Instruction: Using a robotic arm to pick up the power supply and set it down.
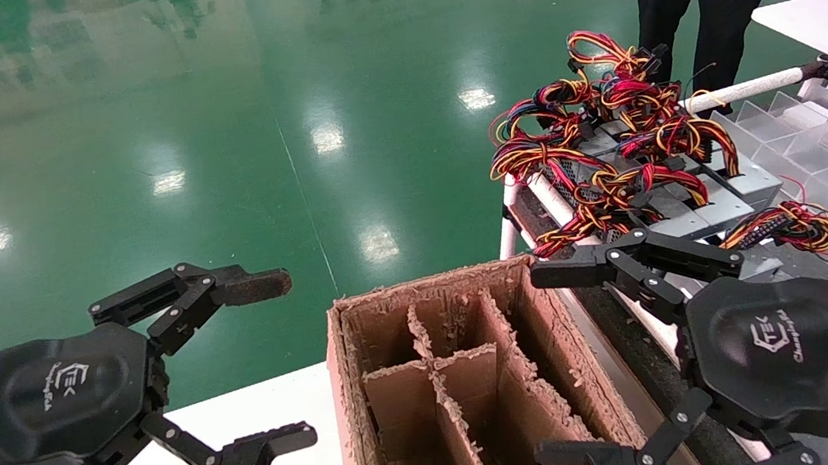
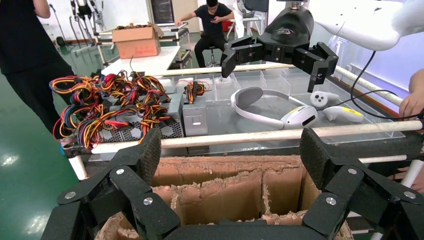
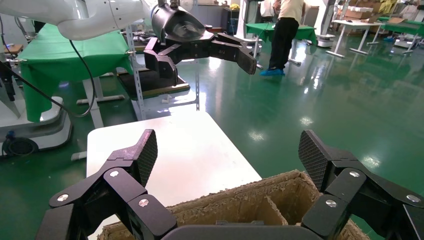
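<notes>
Both end effectors, left (image 1: 273,362) and right (image 1: 553,361), gape empty beside the divided carton (image 1: 470,382); wires (image 1: 606,140) seemingly bury the power supplies.

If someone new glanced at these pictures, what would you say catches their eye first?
Probably the tangle of red, yellow and black wires spilling over the grey power supplies on the cart at the robot's right. Next, the frayed cardboard box with dividers, front and centre. The open left gripper and right gripper flank it, both empty.
</notes>
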Available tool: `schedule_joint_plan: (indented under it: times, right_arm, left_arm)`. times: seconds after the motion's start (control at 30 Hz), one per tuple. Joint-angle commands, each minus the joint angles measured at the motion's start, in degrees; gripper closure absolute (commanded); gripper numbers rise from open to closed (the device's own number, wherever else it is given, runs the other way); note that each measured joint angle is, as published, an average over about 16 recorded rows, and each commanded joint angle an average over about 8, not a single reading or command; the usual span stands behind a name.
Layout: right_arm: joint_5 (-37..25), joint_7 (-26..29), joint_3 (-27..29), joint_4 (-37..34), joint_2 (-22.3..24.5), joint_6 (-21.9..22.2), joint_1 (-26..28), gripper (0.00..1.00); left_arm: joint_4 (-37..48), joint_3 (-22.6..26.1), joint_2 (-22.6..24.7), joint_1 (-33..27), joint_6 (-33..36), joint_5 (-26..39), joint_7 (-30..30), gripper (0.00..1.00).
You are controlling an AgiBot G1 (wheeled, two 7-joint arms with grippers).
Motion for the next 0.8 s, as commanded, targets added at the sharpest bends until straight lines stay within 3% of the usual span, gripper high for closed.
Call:
schedule_joint_plan:
  times: [0.03, 0.8]
  right_arm:
    - [0.0, 0.0, 0.0, 0.0, 0.0, 0.0, 0.0, 0.00]
    - [0.0, 0.0, 0.0, 0.0, 0.0, 0.0, 0.0, 0.00]
  left_arm:
    - [0.0, 0.0, 0.0, 0.0, 0.0, 0.0, 0.0, 0.00]
    - [0.0, 0.0, 0.0, 0.0, 0.0, 0.0, 0.0, 0.00]
